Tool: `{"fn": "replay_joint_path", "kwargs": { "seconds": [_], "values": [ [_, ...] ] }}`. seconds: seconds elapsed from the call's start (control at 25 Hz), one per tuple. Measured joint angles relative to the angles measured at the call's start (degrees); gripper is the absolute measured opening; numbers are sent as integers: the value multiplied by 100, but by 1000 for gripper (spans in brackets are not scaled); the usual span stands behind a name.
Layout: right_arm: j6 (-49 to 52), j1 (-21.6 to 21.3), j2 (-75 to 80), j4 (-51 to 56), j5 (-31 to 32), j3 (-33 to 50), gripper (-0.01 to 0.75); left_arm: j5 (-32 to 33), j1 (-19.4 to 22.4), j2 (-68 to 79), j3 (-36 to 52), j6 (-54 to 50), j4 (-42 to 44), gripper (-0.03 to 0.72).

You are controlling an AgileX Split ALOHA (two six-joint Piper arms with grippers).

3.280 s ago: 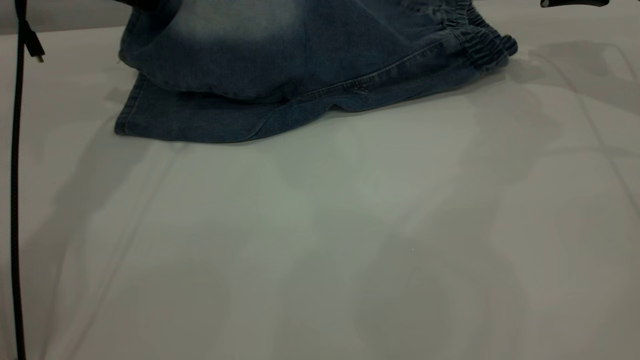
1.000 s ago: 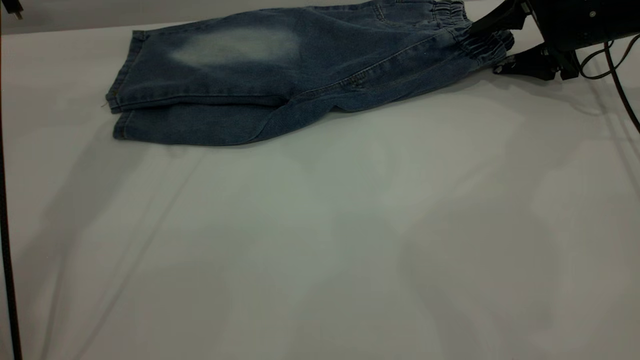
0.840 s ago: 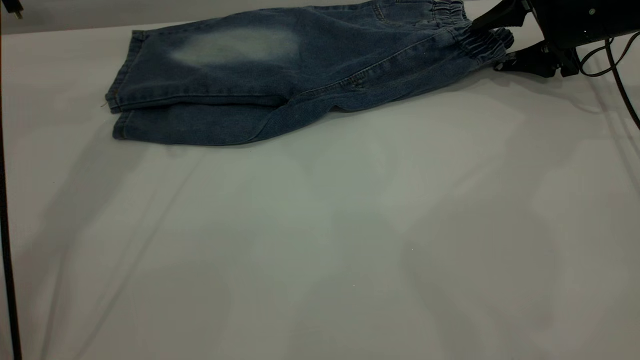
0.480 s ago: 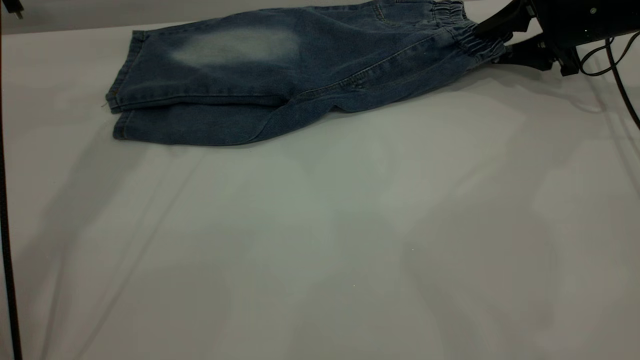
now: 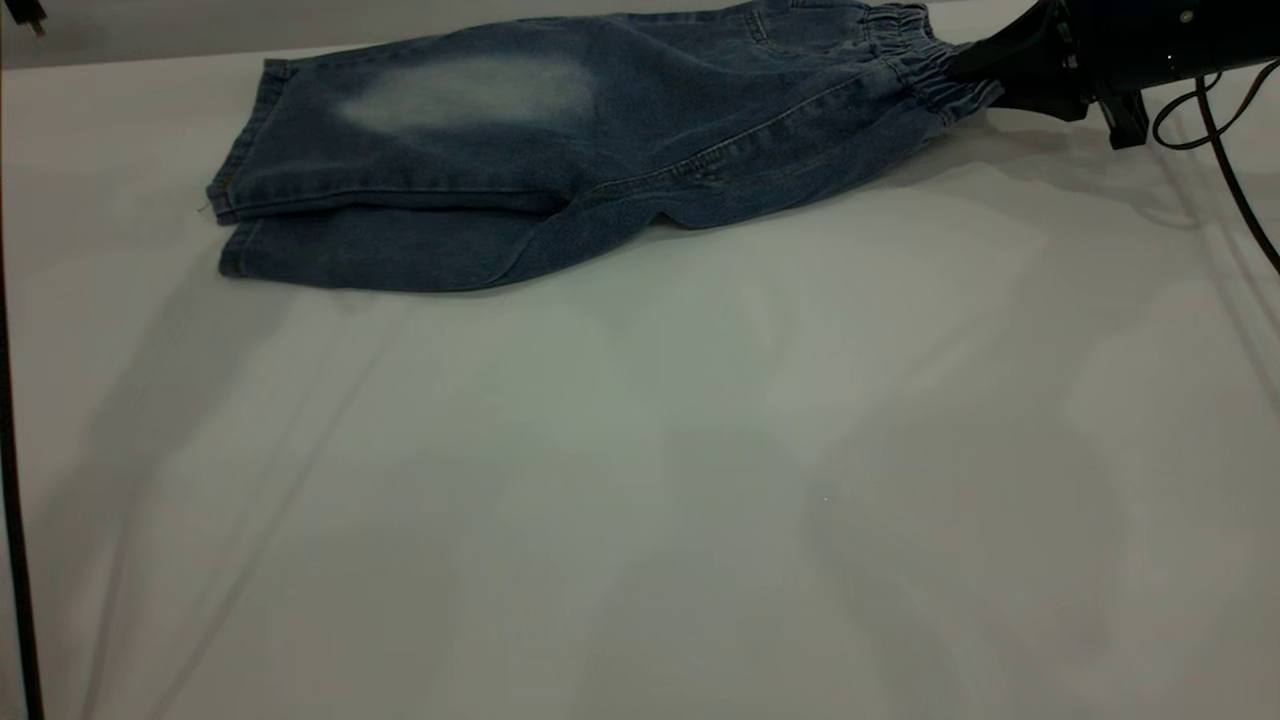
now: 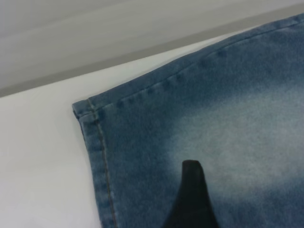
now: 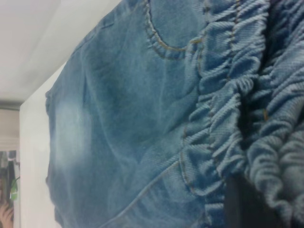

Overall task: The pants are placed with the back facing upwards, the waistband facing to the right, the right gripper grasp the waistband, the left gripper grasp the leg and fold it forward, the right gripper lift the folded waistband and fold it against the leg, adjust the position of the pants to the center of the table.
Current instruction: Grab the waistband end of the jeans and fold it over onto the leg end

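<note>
Gripping is the step in hand. I run the views in order.

Exterior view: the pants (image 5: 560,160) lie folded lengthwise at the far side of the table (image 5: 640,500), one leg stacked on the other, hems at the end away from the right gripper (image 5: 985,72). That gripper sits at the waistband (image 5: 925,60), its fingers together on the gathered band, whose corner is drawn up toward the claw. I judge the lengthwise fold complete and the second fold, waistband against leg, about to begin.

Left wrist view: the left gripper (image 6: 192,199) shows as one dark finger above the faded patch of the upper leg, close to the hem corner. I cannot tell whether it is apart or together, but it is clear of the cloth.

Right wrist view: ruched elastic fills the area beside the right gripper's dark finger (image 7: 247,204), which presses into the gathers. A pocket seam lies just beyond the band.

Next move, as I judge it: raise the waistband clear of the table, carry it toward the hems, and lay it flat. All layers must be clamped, or the lower one will trail.
</note>
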Motion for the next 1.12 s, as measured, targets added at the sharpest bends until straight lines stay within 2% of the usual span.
{"fn": "replay_joint_path", "kwargs": {
  "seconds": [0.16, 0.28, 0.4, 0.72, 1.12],
  "values": [
    [196, 15, -56, -33, 252, -146, 96, 622, -85, 149, -477, 23, -7, 522],
    [296, 97, -245, -251, 183, -188, 96, 897, -235, 293, -879, 178, -13, 522],
    [387, 178, -456, -503, -40, -188, 96, 1230, -447, 540, -1366, 282, -3, 522],
    [571, 178, -584, -791, 83, -192, 96, 2371, -1036, 1616, -2778, 282, -3, 522],
    [618, 178, -579, -921, 237, -192, 96, 2866, -1435, 3125, -4238, 282, 17, 522]
  ]
}}
